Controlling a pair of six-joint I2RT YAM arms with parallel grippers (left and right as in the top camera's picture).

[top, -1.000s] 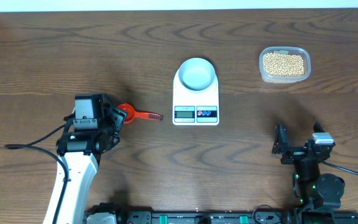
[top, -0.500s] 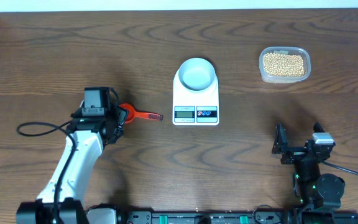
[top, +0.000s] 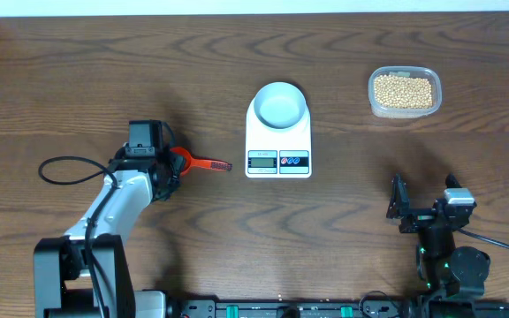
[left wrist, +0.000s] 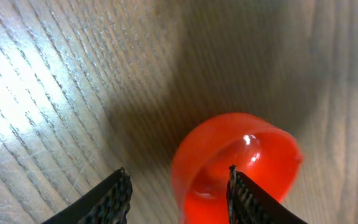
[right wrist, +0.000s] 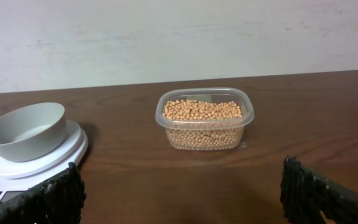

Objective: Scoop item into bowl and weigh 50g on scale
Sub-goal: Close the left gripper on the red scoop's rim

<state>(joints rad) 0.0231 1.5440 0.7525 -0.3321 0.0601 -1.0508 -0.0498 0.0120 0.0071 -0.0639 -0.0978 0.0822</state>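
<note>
Left gripper (left wrist: 178, 196) is low over the table (top: 60, 71), fingers half open and holding nothing. Right under me is the red scoop (left wrist: 232, 165). In my wrist view its round cup sits toward 3 o'clock of my centre line, with my right-side finger (left wrist: 244, 196) over the cup's mouth and the other finger (left wrist: 114, 196) out on bare wood. The cup is off-centre in my opening, so I judge I'm not lined up for a clean pinch.

From overhead, the scoop's cup is at my fingertips and its handle (top: 212, 164) runs straight away toward 3 o'clock. That's the long axis. I think the handle is the better place to grip, and it's a short reach along that line. My left arm is plainly the nearer one; the right gripper (right wrist: 182, 205) is parked well apart, open and empty.

Further along, past the handle tip at about 2 o'clock, is the scale (top: 278, 146). The bowl (top: 279, 104) sits on its platform with nothing in it that I can see. Farthest out, still around 2 o'clock, the beans (top: 403, 91) lie heaped in their clear tub (top: 374, 106), none scooped yet.
</note>
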